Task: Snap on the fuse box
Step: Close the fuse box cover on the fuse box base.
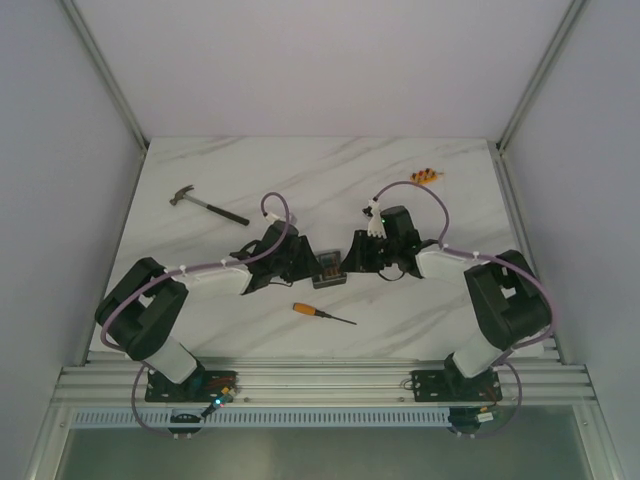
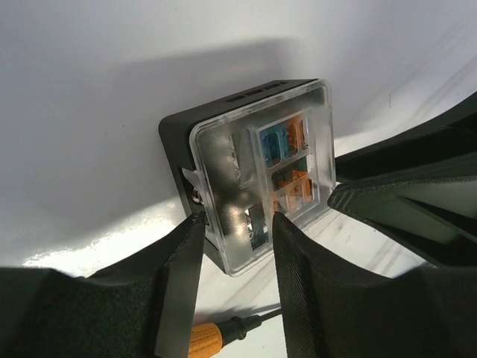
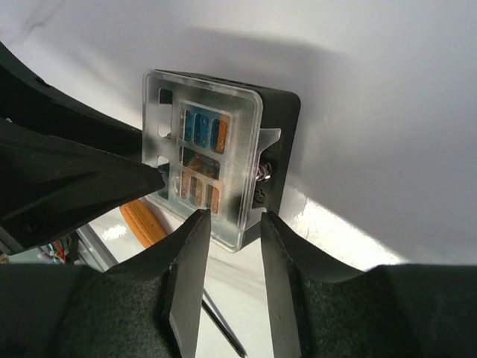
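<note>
The fuse box [image 1: 327,270] is a black squarish box with a clear cover over orange and blue fuses, and it sits between my two grippers at mid-table. In the left wrist view the fuse box [image 2: 253,149] has its near corner between my left gripper [image 2: 232,216] fingers, one tip on the side clip and one on the cover face. In the right wrist view the fuse box [image 3: 216,127] is pinched the same way at its other corner by my right gripper [image 3: 231,215]. From above, the left gripper [image 1: 305,262] and right gripper [image 1: 352,262] meet at the box.
An orange-handled screwdriver [image 1: 318,313] lies just in front of the box and also shows below my fingers as the screwdriver [image 2: 205,339]. A hammer [image 1: 205,205] lies at the back left. A small orange block [image 1: 427,177] sits at the back right.
</note>
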`<state>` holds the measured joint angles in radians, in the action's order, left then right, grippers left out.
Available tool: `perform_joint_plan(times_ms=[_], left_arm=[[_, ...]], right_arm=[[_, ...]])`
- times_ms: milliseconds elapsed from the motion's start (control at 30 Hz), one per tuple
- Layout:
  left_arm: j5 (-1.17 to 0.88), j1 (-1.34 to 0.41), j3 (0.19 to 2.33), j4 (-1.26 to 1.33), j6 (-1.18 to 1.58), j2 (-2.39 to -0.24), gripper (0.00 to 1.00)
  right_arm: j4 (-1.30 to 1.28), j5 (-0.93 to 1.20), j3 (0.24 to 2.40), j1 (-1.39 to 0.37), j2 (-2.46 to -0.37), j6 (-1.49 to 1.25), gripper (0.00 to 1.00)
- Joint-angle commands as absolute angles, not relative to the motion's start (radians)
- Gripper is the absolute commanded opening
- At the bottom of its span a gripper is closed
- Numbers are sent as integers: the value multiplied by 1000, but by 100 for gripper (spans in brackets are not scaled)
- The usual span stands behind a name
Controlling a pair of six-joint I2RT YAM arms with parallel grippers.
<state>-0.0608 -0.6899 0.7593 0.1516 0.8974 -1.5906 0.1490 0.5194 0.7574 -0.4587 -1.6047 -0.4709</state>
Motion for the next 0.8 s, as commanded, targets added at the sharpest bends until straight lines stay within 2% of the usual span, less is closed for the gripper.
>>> perform_joint_plan(times_ms=[0,300,767], left_arm=[[-72,-697,732,134,916,-1597,49],[-57,-698,655,129,959,-1610,46],[-50,-685,525,121,1019,-1596,43]], right_arm=[[156,553,777,-467,-1642,-456,38],[114,532,753,-468,-1702,-432,32],[39,472,776,-498,-1674,-377,35]])
